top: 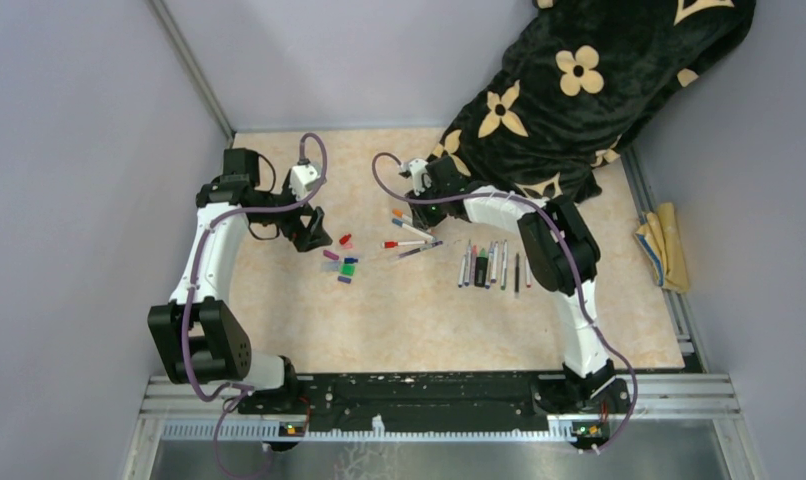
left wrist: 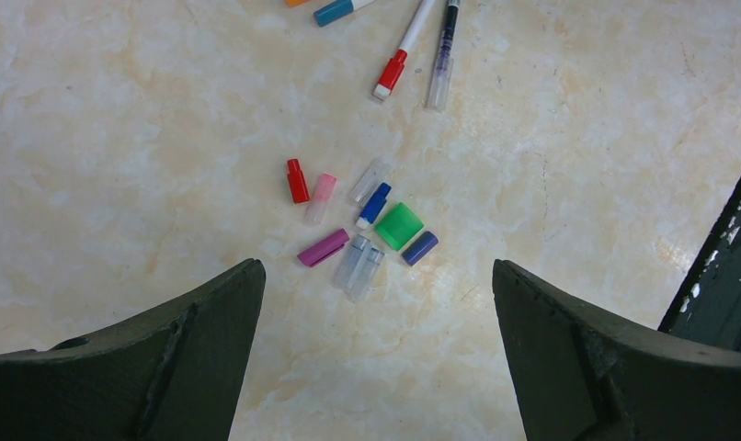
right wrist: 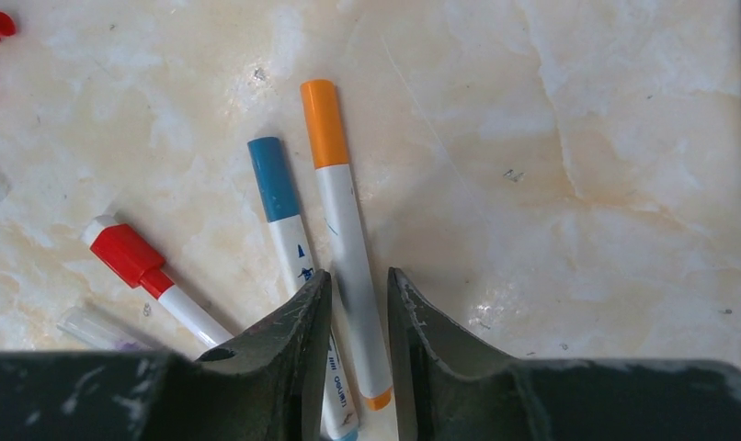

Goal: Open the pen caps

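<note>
Several loose pen caps (top: 341, 258) lie on the marble table: red (left wrist: 297, 181), pink (left wrist: 320, 197), blue (left wrist: 373, 204), green (left wrist: 399, 226), magenta (left wrist: 323, 247) and clear ones (left wrist: 359, 266). My left gripper (left wrist: 376, 266) hovers wide open and empty just near of them. An orange-capped pen (right wrist: 344, 211) lies on the table with my right gripper (right wrist: 359, 273) astride its white barrel, the jaws narrowly open and a sliver of gap showing. A blue-capped pen (right wrist: 289, 220) and a red-capped pen (right wrist: 146, 271) lie in front of it.
A row of more pens (top: 494, 265) lies right of centre, beside the right arm. A black blanket with cream flowers (top: 579, 80) covers the back right corner. A folded yellow cloth (top: 664, 245) sits at the right edge. Grey walls close in both sides.
</note>
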Motion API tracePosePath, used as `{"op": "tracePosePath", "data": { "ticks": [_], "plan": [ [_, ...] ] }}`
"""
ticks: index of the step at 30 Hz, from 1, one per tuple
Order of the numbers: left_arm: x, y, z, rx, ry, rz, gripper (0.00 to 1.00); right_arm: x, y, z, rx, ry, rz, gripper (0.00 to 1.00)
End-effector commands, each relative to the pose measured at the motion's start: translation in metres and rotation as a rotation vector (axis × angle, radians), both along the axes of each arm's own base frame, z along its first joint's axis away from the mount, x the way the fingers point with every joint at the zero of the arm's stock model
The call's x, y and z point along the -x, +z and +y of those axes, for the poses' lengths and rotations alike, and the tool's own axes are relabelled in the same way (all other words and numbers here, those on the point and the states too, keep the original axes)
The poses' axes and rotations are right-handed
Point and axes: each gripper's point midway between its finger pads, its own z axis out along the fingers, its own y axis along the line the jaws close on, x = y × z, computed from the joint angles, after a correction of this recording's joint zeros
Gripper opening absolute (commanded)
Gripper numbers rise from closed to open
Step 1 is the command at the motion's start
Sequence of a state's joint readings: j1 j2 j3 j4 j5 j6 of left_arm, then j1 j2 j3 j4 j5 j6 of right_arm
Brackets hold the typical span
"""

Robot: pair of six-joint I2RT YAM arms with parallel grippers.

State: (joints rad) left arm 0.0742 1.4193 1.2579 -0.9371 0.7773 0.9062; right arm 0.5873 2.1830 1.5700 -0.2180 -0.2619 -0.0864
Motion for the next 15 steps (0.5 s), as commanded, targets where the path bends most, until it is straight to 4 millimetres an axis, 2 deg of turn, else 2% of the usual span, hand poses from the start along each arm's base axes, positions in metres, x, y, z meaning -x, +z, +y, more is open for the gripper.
{"op": "tracePosePath", "data": {
  "ticks": [1, 4, 8, 9, 15],
  "plan": [
    [0.003, 0.001, -0.005, 0.038, -0.027, 0.013, 0.99, 0.013, -0.013, -0.015, 0.113, -0.024, -0.032, 0.28],
    [0.005, 0.0, -0.007, 0.044, -0.045, 0.017, 0.99, 0.015, -0.012, -0.016, 0.096, -0.052, -0.051, 0.21],
    [0.008, -0.004, -0.007, 0.045, -0.061, 0.034, 0.99, 0.007, 0.003, -0.02, 0.077, -0.102, -0.097, 0.0],
    [0.009, -0.004, -0.008, 0.047, -0.067, 0.036, 0.99, 0.004, 0.008, -0.02, 0.069, -0.109, -0.102, 0.0],
    [0.013, -0.005, -0.012, 0.061, -0.111, 0.013, 0.99, -0.012, 0.068, -0.015, -0.05, -0.137, -0.156, 0.0]
  ]
}}
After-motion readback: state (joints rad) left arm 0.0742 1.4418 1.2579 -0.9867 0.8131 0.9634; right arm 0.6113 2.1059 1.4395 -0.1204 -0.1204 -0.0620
